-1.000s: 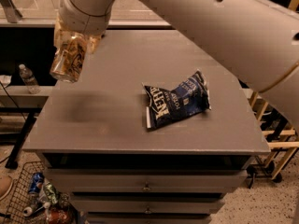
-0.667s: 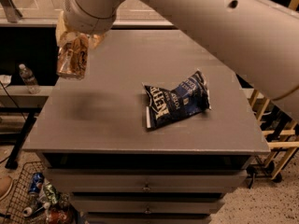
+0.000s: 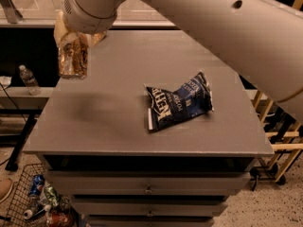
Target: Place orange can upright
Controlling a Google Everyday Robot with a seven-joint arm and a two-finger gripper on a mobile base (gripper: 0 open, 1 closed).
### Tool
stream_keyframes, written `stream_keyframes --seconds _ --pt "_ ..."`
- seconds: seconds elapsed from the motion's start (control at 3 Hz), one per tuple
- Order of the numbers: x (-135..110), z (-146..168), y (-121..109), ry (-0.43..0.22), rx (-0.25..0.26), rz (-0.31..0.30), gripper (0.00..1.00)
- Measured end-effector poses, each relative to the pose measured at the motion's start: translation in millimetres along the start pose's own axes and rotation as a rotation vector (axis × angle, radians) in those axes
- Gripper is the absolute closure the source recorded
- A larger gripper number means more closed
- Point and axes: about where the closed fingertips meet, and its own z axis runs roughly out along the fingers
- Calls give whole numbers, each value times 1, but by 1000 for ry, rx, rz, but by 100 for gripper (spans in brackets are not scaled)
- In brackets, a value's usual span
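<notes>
The orange can (image 3: 72, 60) is dented, orange-gold with pale markings. My gripper (image 3: 71, 37) is shut on it and holds it in the air above the left edge of the grey table (image 3: 109, 122). The can hangs nearly upright below the gripper, clear of the tabletop, and casts a dim shadow on the table's left part. My large white arm (image 3: 213, 27) crosses the top of the view and hides the table's far right.
A blue chip bag (image 3: 178, 101) lies on the table right of centre. Drawers (image 3: 147, 189) sit under the tabletop. A water bottle (image 3: 29, 79) stands on a low shelf at left. A wire basket (image 3: 33, 203) with cans sits on the floor lower left.
The gripper has turned the can from tilted to nearly upright and shifted slightly right, still over the table's left edge. The chip bag has not moved.
</notes>
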Motion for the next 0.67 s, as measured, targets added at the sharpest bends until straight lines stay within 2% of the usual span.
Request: stream_keyframes --seconds 0.33,0.67 --pt "-5 -2 7 13 -20 -115 100" --pt "-16 -3 18 69 -31 -288 100"
